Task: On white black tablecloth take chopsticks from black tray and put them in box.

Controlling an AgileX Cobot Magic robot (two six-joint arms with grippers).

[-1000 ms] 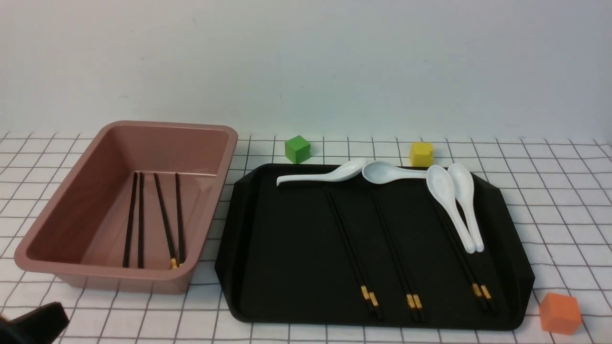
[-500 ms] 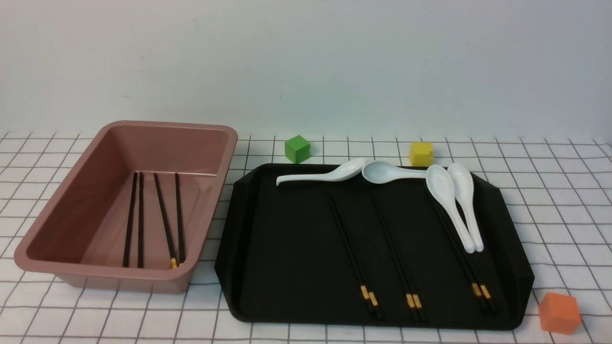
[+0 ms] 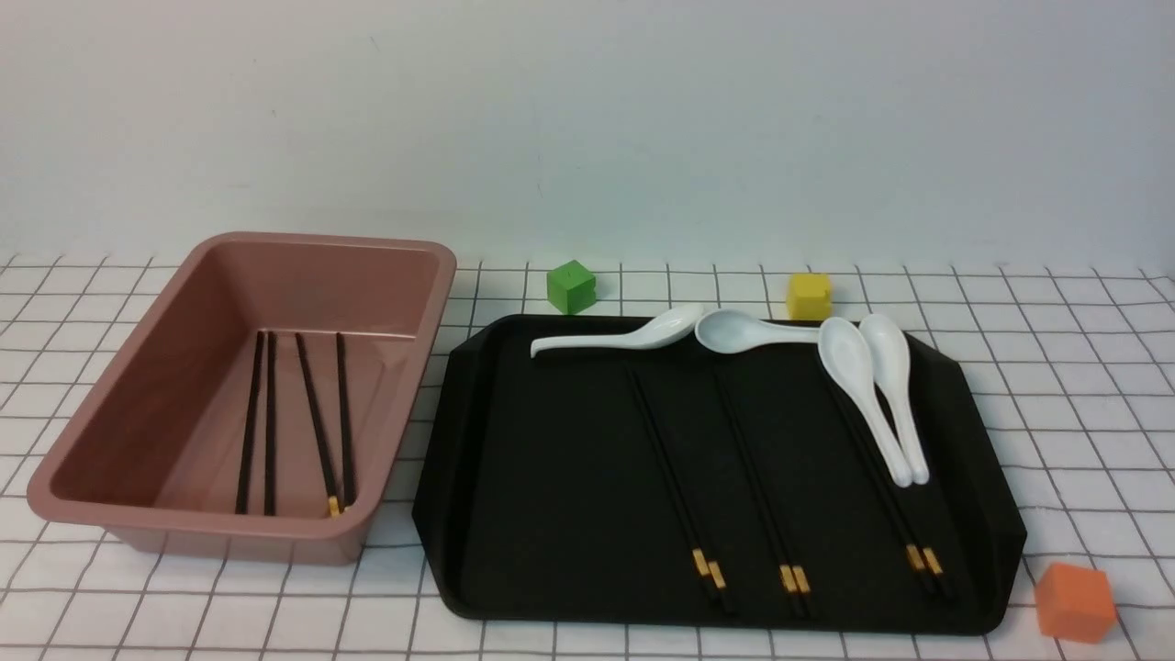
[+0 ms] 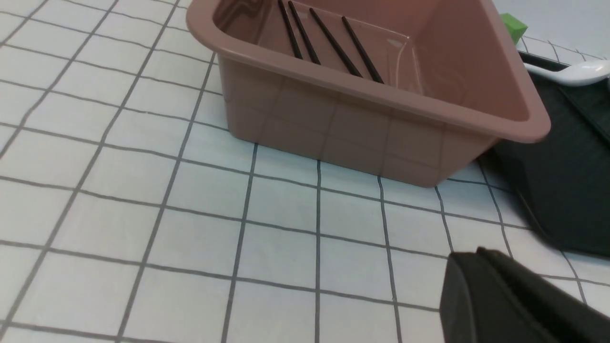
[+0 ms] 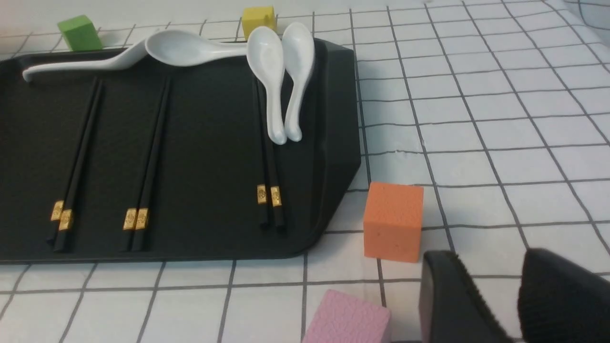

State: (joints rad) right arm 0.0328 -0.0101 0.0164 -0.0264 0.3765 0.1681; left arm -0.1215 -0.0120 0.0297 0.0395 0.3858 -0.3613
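1. The left gripper (image 4: 481,267) hangs low over the tablecloth (image 4: 143,190) just before the box (image 4: 362,124), jaws together and empty.
2. The right gripper (image 5: 495,281) sits near an orange cube (image 5: 393,221), jaws slightly apart, holding nothing.
3. Two pairs of chopsticks (image 3: 298,422) lie inside the box.
4. Three pairs of chopsticks (image 3: 762,487) rest on the black tray (image 3: 514,514) with four white spoons (image 3: 863,386).

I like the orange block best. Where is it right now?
The orange block sits on the tablecloth at the front view's near right, just off the black tray's near right corner, apart from it. A pink block lies closer to the robot.
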